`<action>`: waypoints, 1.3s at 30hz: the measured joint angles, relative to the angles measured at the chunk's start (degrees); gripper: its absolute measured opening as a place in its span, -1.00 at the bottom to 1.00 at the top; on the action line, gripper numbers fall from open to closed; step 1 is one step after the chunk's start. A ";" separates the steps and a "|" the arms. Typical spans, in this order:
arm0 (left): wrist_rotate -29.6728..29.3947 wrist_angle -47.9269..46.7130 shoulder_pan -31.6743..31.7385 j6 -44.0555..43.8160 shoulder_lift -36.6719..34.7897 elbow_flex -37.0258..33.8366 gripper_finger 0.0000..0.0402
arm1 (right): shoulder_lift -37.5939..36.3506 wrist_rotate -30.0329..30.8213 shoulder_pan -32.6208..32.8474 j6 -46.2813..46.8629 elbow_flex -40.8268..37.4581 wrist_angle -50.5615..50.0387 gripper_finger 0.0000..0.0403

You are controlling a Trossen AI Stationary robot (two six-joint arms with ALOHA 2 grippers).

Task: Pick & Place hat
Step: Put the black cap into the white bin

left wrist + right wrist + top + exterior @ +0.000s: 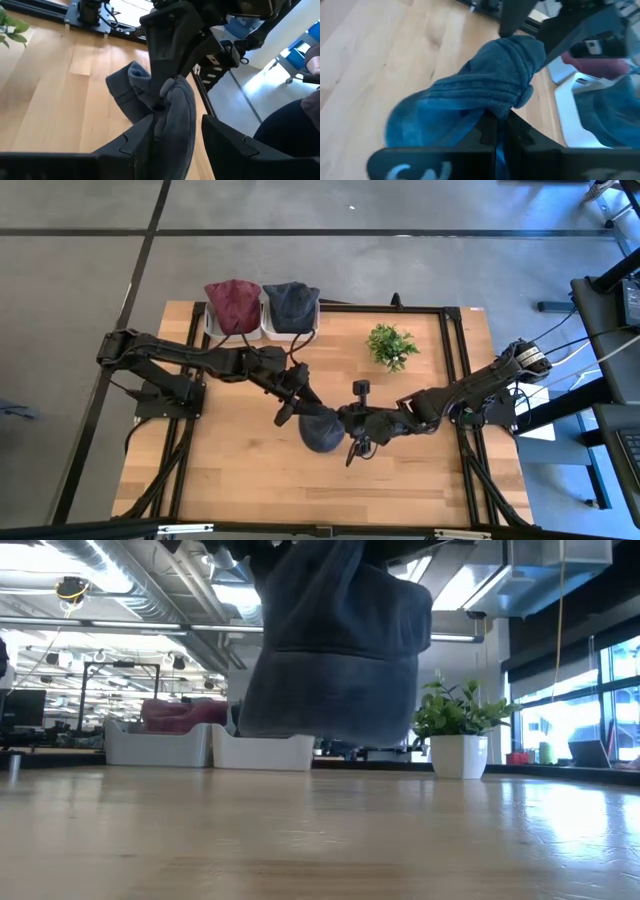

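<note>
Above the table (230, 470), hat (322, 430) between both grippers.

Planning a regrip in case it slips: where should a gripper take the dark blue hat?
Grip the ribbed cuff of the dark blue hat, from above. It hangs clear of the table between the left gripper and right gripper, only the right one shut on bunched fabric, so the folded edge gives the firmest bite.

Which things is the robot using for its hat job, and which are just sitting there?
For the job: dark blue hat, left gripper, right gripper, only the right one gripping it off the table.

Just sitting: potted plant, two white bins holding a red hat and a navy hat.
</note>
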 joint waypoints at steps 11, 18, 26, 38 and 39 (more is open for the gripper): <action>-1.62 0.42 -0.37 -2.22 0.00 0.00 -0.20 | 0.00 2.80 -0.48 0.50 0.00 2.56 -0.95; -3.39 0.42 -0.37 -3.60 0.00 0.00 -0.21 | -0.01 2.49 -0.48 0.43 0.00 4.74 -0.95; -4.18 0.40 -0.39 -7.08 0.00 0.00 -0.21 | 0.00 2.49 -0.48 0.43 0.00 4.80 -0.95; -4.04 0.80 -0.28 -4.61 0.00 -0.02 -0.94 | 0.00 2.83 -0.48 0.23 0.00 4.80 -0.94; -4.03 1.15 -0.26 -4.58 0.00 -0.02 -0.95 | 0.00 2.85 -0.48 0.20 0.00 4.83 -0.92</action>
